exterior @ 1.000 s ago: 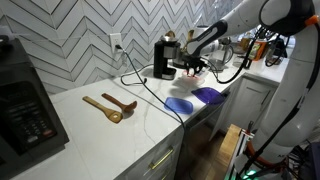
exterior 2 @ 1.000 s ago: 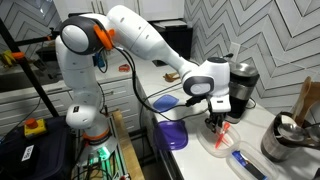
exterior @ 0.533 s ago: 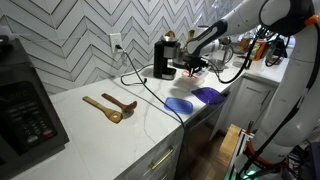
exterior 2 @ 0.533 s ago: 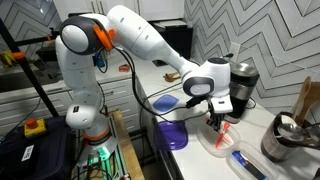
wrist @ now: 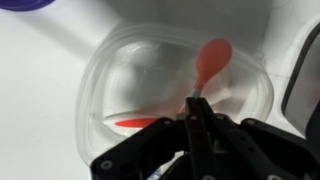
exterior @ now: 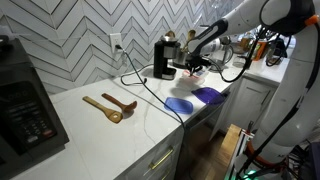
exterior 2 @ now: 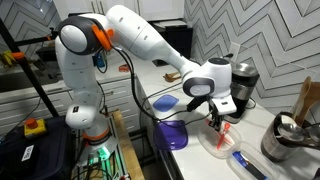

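A clear plastic bowl (wrist: 110, 90) sits on the white counter right below my gripper (wrist: 197, 104). A salmon-red spoon (wrist: 213, 57) lies in it, head toward the far rim, and its handle runs back between my fingers, which are shut on it. A red patch (wrist: 135, 123) shows low in the bowl at the left; what it is I cannot tell. In both exterior views the gripper (exterior 2: 217, 119) (exterior: 193, 66) points down into the bowl (exterior 2: 222, 142), beside the black coffee machine (exterior 2: 240, 85), with the spoon (exterior 2: 224, 128) under it.
A purple lid (exterior 2: 172, 133) (exterior: 207, 95) and a blue lid (exterior 2: 165, 102) (exterior: 180, 104) lie near the counter edge. A blue object (exterior 2: 246, 166) and a metal pot (exterior 2: 285, 140) stand close by. Two wooden spoons (exterior: 110, 106) and a black appliance (exterior: 25, 105) lie farther along.
The jaws have closed onto the spoon handle. The arm has hardly moved over the bowl.
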Robot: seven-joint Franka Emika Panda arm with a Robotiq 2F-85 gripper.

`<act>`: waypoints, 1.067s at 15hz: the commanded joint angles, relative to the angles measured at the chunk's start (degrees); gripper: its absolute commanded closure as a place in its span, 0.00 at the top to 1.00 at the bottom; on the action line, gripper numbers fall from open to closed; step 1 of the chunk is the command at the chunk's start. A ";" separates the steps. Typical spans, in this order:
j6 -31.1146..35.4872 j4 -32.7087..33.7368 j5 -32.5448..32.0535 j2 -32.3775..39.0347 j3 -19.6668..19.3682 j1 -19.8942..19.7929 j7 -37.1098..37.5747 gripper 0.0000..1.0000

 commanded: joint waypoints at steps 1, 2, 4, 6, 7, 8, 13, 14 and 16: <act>-0.38 -0.98 2.38 0.11 -0.47 -0.51 -4.00 0.40; -0.46 -0.93 2.48 0.31 -0.61 -0.53 -4.23 0.47; -0.55 -0.86 2.83 0.62 -0.77 -0.56 -4.63 0.62; -0.46 -0.92 2.95 1.10 -0.81 -0.58 -5.58 0.69; -0.42 -0.88 2.80 1.38 -0.88 -0.64 -6.17 0.34; -0.51 -0.86 2.65 1.44 -0.97 -0.72 -7.14 0.38; -0.30 -1.18 1.96 0.62 -1.59 -1.57 -15.02 0.05; -0.22 -1.31 1.75 0.37 -1.68 -1.79 -17.00 0.01; 0.16 -1.49 1.58 0.01 -1.85 -2.17 -20.57 0.03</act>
